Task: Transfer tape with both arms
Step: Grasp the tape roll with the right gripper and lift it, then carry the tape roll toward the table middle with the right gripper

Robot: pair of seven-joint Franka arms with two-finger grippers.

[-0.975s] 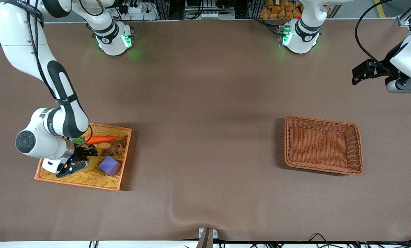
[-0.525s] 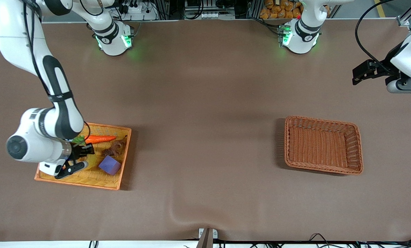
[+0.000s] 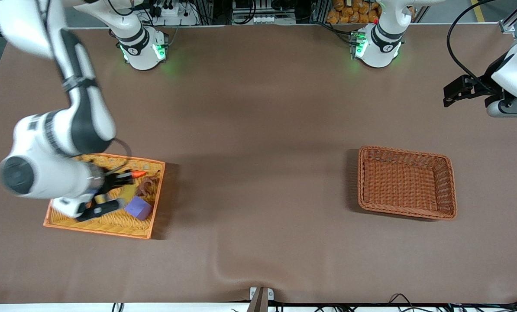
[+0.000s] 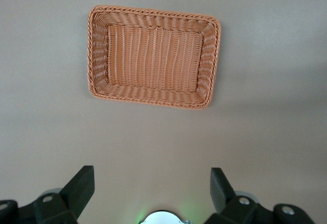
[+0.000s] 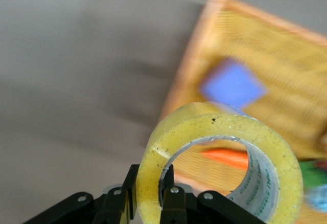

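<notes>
Right gripper [image 5: 152,193] clamps tape [image 5: 219,162], now lifted clear above orange tray [image 3: 111,227]; pickup done, handover next. Left gripper [image 4: 152,191] waits, fingers wide, high above table.

Desk [image 3: 258,130] w/ brown cover, slight wrinkle at the edge nearest the front cam. Orange woven tray [image 3: 150,225] sits toward the right arm's end. In it: purple cube [image 3: 138,208] near the tray's nearer corner, small brown figure [image 3: 147,185] just beside the cube & farther from cam, orange carrot [image 3: 138,174] farther still, only its tip showing. Brown wicker basket [image 3: 406,183] sits toward the left arm's end, well apart from the tray, nothing in it. Basket also seen from above in left wrist view [image 4: 153,55].
</notes>
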